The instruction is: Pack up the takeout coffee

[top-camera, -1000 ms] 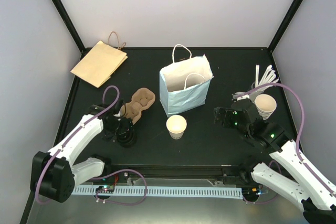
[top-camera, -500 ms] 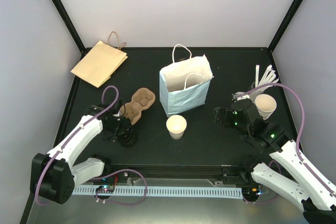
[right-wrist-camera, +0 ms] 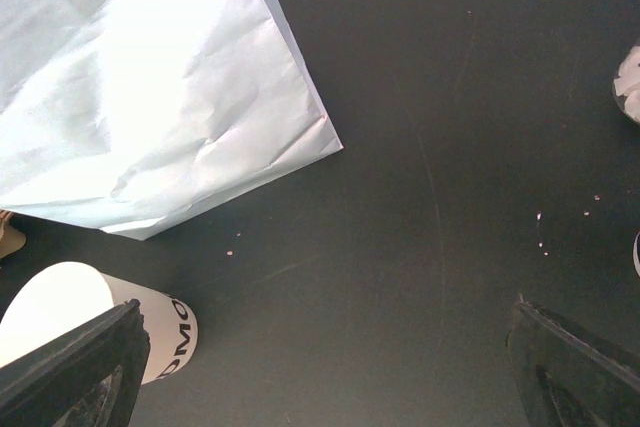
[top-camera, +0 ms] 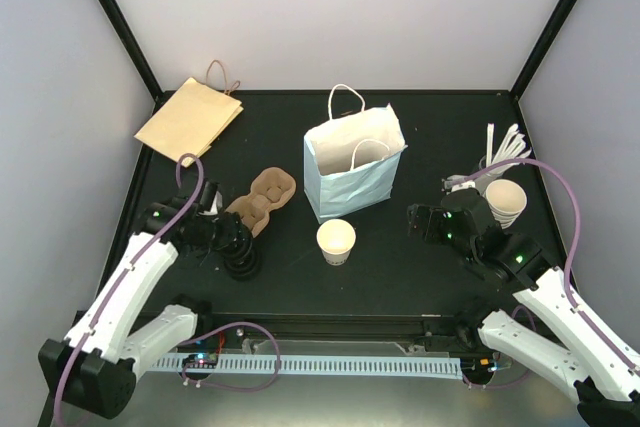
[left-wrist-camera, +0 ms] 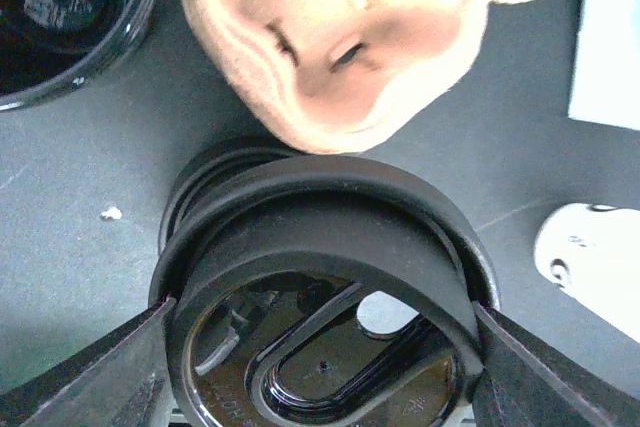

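Takeout coffee cup (top-camera: 336, 241) is standing lidless mid-table, just in front of the pale blue bag (top-camera: 352, 167), sitting between the two grippers and touching neither. Left gripper (left-wrist-camera: 320, 347) is clamping a black lid (left-wrist-camera: 320, 247) by its rim, both fingers (left-wrist-camera: 100, 372) pressing on it, right over the lid pile (top-camera: 242, 265) beside the pulp carrier (top-camera: 262, 197). Cup is lying well off to its right. Right gripper (right-wrist-camera: 320, 367) is hovering with jaws spread wide and nothing between them, cup off to its left.
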`<state>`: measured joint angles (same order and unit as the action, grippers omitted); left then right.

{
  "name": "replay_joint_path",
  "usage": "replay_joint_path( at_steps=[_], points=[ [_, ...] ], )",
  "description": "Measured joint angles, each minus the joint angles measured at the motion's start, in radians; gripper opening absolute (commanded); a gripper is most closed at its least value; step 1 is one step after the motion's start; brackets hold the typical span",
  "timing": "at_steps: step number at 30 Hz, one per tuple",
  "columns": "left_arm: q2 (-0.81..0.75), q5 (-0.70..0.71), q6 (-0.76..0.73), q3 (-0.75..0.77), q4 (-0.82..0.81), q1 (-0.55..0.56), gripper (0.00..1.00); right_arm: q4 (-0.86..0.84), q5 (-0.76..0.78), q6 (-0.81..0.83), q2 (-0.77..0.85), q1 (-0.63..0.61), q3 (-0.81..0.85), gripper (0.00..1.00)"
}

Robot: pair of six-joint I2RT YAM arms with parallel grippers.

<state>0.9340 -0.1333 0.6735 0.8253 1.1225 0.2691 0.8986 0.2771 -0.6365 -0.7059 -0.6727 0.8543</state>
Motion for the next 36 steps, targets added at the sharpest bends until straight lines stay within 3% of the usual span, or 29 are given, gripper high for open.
replay_joint_path(
  at_steps=[7, 13, 18, 22, 36],
  points=[
    [-0.105, -0.117, -0.028, 0.066, 0.002, 0.026, 0.61, -0.004, -0.022, 0.006, -0.006, 0.000, 0.000, 1.00],
    [-0.105, -0.188, -0.006, 0.076, -0.061, 0.201, 0.61, -0.042, -0.083, 0.008, -0.012, 0.000, -0.013, 1.00],
    [-0.019, -0.153, 0.043, 0.121, -0.138, 0.421, 0.61, -0.076, -0.163, 0.011, -0.028, 0.000, -0.047, 1.00],
    [0.050, -0.132, 0.041, 0.144, -0.215, 0.513, 0.63, -0.113, -0.246, 0.027, -0.053, 0.000, -0.070, 1.00],
    [0.270, -0.037, -0.054, 0.202, -0.338, 0.645, 0.65, -0.230, -0.452, 0.054, -0.082, 0.000, -0.156, 1.00]
  ],
)
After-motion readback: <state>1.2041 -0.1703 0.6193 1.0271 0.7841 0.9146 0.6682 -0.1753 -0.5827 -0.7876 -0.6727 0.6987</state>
